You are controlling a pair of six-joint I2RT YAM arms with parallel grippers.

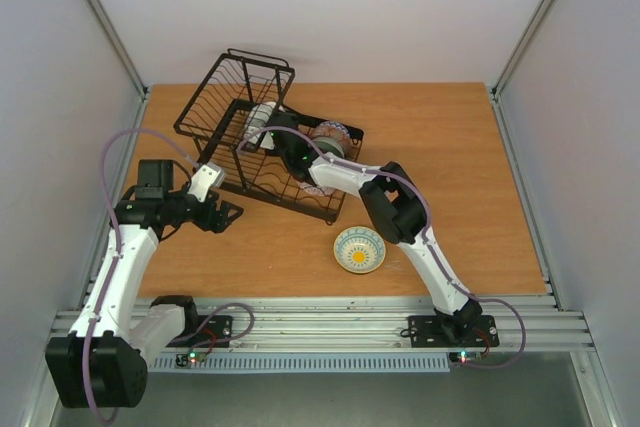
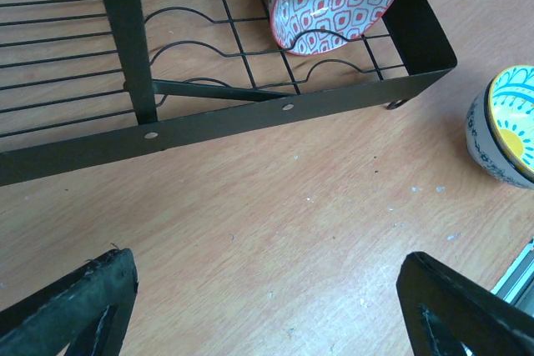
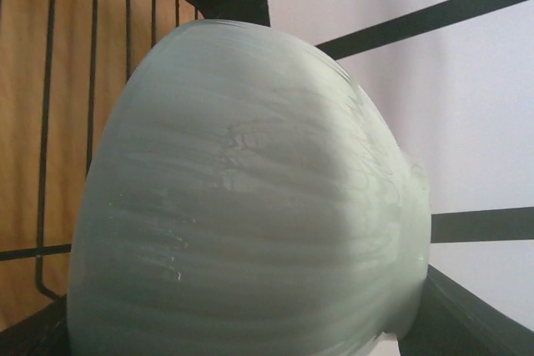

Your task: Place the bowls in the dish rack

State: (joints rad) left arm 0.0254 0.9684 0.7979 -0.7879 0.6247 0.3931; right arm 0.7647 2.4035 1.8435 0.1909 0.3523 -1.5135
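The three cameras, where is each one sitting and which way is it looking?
Top external: high behind the arms, looking down at the wooden table, both arms and the black wire dish rack.
Left wrist: low on the left gripper, facing the rack and the red-and-white patterned bowl; its fingertips show.
Right wrist: pressed close to the sage green bowl among rack wires.
Top and left share the blue-patterned bowl with yellow centre.

Two bowls (image 1: 330,137) stand on edge in the dish rack (image 1: 262,137); another bowl (image 1: 359,249) sits on the table (image 1: 450,167) before it.
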